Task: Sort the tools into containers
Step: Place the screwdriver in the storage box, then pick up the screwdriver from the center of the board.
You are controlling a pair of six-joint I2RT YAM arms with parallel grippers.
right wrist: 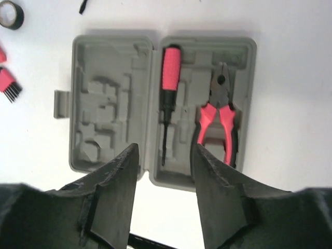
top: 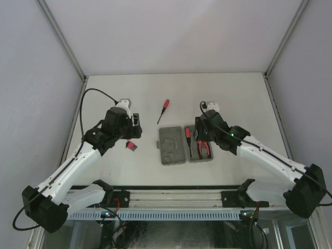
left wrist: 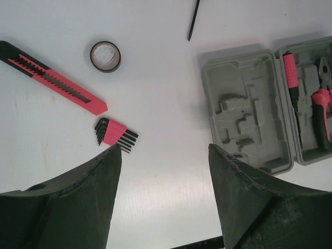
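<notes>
Grey trays [right wrist: 104,104] — 2, screwdrivers [right wrist: 171,67] 2, pliers [right wrist: 221,96] 1

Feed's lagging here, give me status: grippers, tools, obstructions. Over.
Open: left gripper by hex keys, right gripper over case. In case: screwdriver, pliers. Loose: knife, tape, second screwdriver. Nothing blocking.

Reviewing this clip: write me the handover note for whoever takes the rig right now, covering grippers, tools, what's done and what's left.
Left gripper: open, empty, above the table near the hex key set.
Right gripper: open, empty, over the grey case.
Done: one screwdriver and the pliers lie in the right tray.
The left tray holds no tools.
Left to sort: the second screwdriver beyond the case, plus the utility knife, tape ring and hex key set, all on the table left of the case.
</notes>
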